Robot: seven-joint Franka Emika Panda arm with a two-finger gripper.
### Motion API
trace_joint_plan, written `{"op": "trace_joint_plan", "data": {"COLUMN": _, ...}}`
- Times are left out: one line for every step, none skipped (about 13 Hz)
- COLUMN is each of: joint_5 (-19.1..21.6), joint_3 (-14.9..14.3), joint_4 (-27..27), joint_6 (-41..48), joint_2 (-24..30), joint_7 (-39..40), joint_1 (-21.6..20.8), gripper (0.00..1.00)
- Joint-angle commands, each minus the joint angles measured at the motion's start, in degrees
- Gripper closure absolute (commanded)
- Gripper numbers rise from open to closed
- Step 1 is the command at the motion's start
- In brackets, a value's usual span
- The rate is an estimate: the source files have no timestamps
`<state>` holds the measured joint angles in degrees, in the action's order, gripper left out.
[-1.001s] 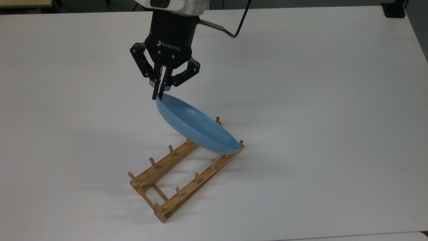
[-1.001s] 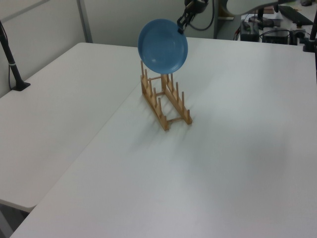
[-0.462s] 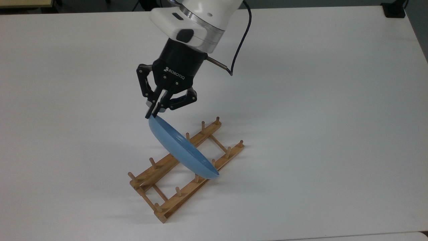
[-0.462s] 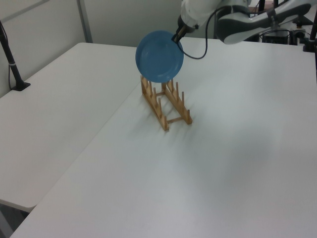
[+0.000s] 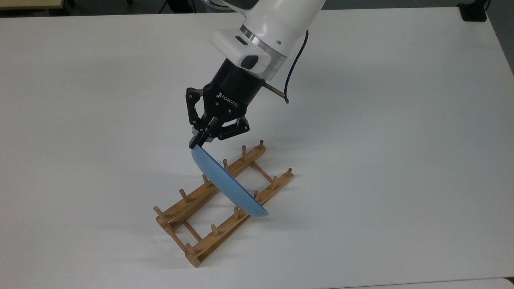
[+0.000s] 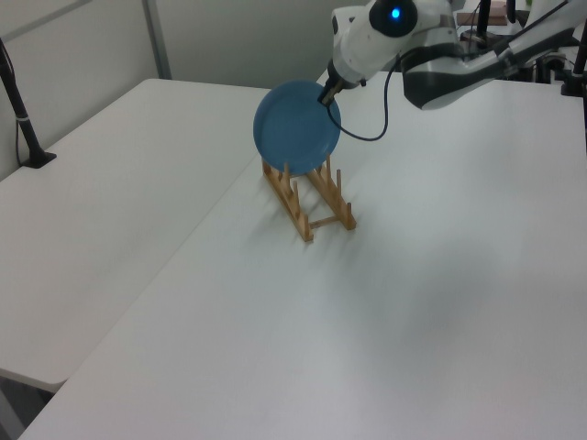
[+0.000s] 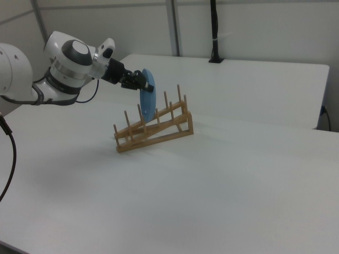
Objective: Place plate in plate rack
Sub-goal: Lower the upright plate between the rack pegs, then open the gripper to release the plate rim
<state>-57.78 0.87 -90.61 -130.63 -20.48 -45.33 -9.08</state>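
1. Compared with a second ago, the plate [image 5: 227, 182] has come way down. Back then it hung tilted over the far end of the plate rack [image 5: 223, 202]; now it's nearly on edge across the middle of the rack.
2. Since half a second ago the change is smaller: the plate is more upright, and the gripper [image 5: 197, 141] has shifted toward the top view's right and a bit lower.
3. The jaws are clamped on the plate's upper rim, holding it from above. In the left view the gripper [image 6: 325, 94] sits at the plate's [image 6: 296, 126] upper right edge.
4. In the top view the plate's lower edge reaches the near rail between pegs, roughly mid-rack. Whether it's actually touching the rail, I can't tell.
5. The right view shows the plate [image 7: 148, 100] edge-on, dropping in between upright pegs of the rack [image 7: 154, 130], with the gripper [image 7: 139, 82] coming in from the right view's left.
6. Around it: the white worktop [image 5: 381, 120], a black cable [image 5: 292, 70] looping off the wrist, and a black post [image 6: 20, 108] clamped at the left view's left edge.
7. The pegs on either side of the plate are the only things crowding it.
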Motion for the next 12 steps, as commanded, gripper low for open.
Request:
{"op": "trace_joint_plan", "data": {"joint_5": -1.5, "joint_3": -0.4, "joint_4": -0.9, "joint_6": -1.3, "joint_2": 0.4, "joint_7": -1.5, "joint_1": -0.3, "gripper": 0.63}}
{"op": "trace_joint_plan", "data": {"joint_5": -1.3, "joint_3": -0.4, "joint_4": -0.9, "joint_6": -1.2, "joint_2": 0.4, "joint_7": -1.6, "joint_1": -0.4, "gripper": 0.60}}
{"op": "trace_joint_plan", "data": {"joint_5": -0.9, "joint_3": -0.4, "joint_4": -0.9, "joint_6": -1.2, "joint_2": 0.4, "joint_7": -1.6, "joint_1": -0.6, "gripper": 0.56}}
{"op": "trace_joint_plan", "data": {"joint_5": -0.9, "joint_3": -0.4, "joint_4": -0.9, "joint_6": -1.2, "joint_2": 0.4, "joint_7": -1.6, "joint_1": -0.6, "gripper": 0.46}}
{"op": "trace_joint_plan", "data": {"joint_5": -0.6, "joint_3": -0.4, "joint_4": -0.7, "joint_6": -1.2, "joint_2": 0.4, "joint_7": -2.0, "joint_1": -0.6, "gripper": 0.24}}
{"op": "trace_joint_plan", "data": {"joint_5": -0.6, "joint_3": -0.4, "joint_4": -0.5, "joint_6": -1.2, "joint_2": 0.4, "joint_7": -3.1, "joint_1": -0.7, "gripper": 0.14}}
{"op": "trace_joint_plan", "data": {"joint_5": -0.6, "joint_3": -0.4, "joint_4": -0.4, "joint_6": -1.2, "joint_2": 0.4, "joint_7": -4.4, "joint_1": -0.7, "gripper": 0.00}}
{"op": "trace_joint_plan", "data": {"joint_5": -0.6, "joint_3": -0.4, "joint_4": -0.3, "joint_6": -1.2, "joint_2": 0.4, "joint_7": -5.2, "joint_1": -1.2, "gripper": 0.00}}
{"op": "trace_joint_plan", "data": {"joint_5": -0.3, "joint_3": -0.3, "joint_4": -0.2, "joint_6": -0.9, "joint_2": 0.4, "joint_7": -5.4, "joint_1": -1.5, "gripper": 0.00}}
{"op": "trace_joint_plan", "data": {"joint_5": 2.2, "joint_3": -0.3, "joint_4": -0.2, "joint_6": -0.7, "joint_2": 0.7, "joint_7": -5.5, "joint_1": -1.6, "gripper": 0.00}}
{"op": "trace_joint_plan", "data": {"joint_5": 5.0, "joint_3": -0.3, "joint_4": -0.1, "joint_6": -0.7, "joint_2": 0.9, "joint_7": -5.3, "joint_1": -1.8, "gripper": 0.00}}
{"op": "trace_joint_plan", "data": {"joint_5": 8.2, "joint_3": -0.3, "joint_4": 0.8, "joint_6": -0.5, "joint_2": 1.1, "joint_7": -5.1, "joint_1": -2.3, "gripper": 0.00}}
